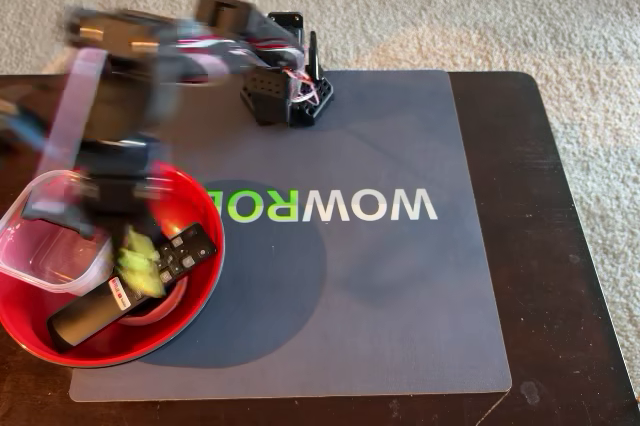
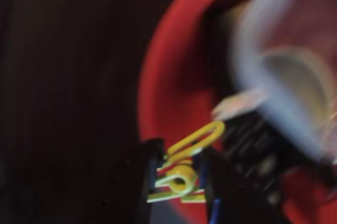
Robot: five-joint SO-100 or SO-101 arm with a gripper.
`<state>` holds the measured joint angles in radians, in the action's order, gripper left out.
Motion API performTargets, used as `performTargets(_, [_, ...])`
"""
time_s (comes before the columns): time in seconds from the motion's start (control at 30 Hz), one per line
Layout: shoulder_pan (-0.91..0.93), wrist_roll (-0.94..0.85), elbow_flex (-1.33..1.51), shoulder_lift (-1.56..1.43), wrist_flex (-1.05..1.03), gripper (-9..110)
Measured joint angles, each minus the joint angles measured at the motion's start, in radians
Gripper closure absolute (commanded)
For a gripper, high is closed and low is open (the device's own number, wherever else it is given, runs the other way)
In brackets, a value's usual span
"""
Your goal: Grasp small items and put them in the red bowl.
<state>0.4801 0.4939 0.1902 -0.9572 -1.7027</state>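
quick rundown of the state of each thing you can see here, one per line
red bowl: on the mat's corner, loaded with items
black remote: lying flat inside the red bowl, buttons up
yellow clips: held in the pincer just above the bowl
clear square plastic tub: tilted, resting across the bowl's rim
pincer: above the bowl, motion-blurred, closed on the yellow clips
mat: flat, its open area bare
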Motion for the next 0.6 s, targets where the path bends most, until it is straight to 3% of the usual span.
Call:
performTargets(0.07, [0.094,0.043,0.0,0.031,0.0,100])
performTargets(0.23, [0.149,0.129,0.0,0.083,0.0,81])
performTargets(0.6, [0.153,0.179,-0.046,0.092,0.0,77])
